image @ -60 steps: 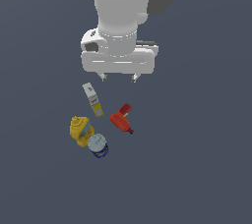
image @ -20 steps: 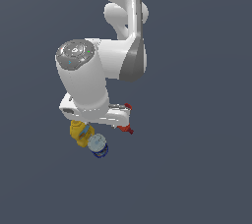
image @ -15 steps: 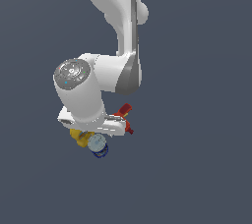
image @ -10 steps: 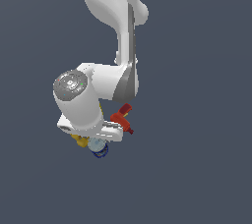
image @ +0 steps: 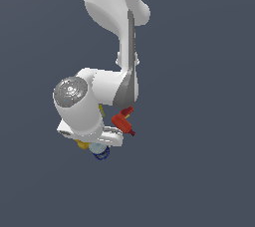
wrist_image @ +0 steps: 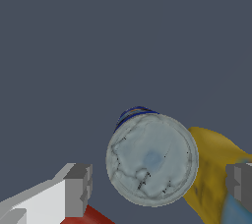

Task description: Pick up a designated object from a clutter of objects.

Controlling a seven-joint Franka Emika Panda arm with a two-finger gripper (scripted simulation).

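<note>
The blue can [wrist_image: 151,158] with its pale silvery round top sits in the lower middle of the wrist view; a strip of its blue side shows at the rim. In the exterior view only part of the can [image: 99,150] peeks out below the arm's hand. My gripper [wrist_image: 160,188] is open and low over the can, with one grey fingertip [wrist_image: 78,189] on either side of it, apart from it. The yellow lumpy container [wrist_image: 216,174] touches the can's side. The red bottle shape [image: 123,121] lies beside the hand.
A red sliver of the bottle shows beside one fingertip in the wrist view. The arm's wrist [image: 79,106] hides most of the clutter in the exterior view. The floor is plain dark grey.
The arm has come down from high above the clutter and now sits low over the blue can, covering part of it and most of the yellow container in the exterior view.
</note>
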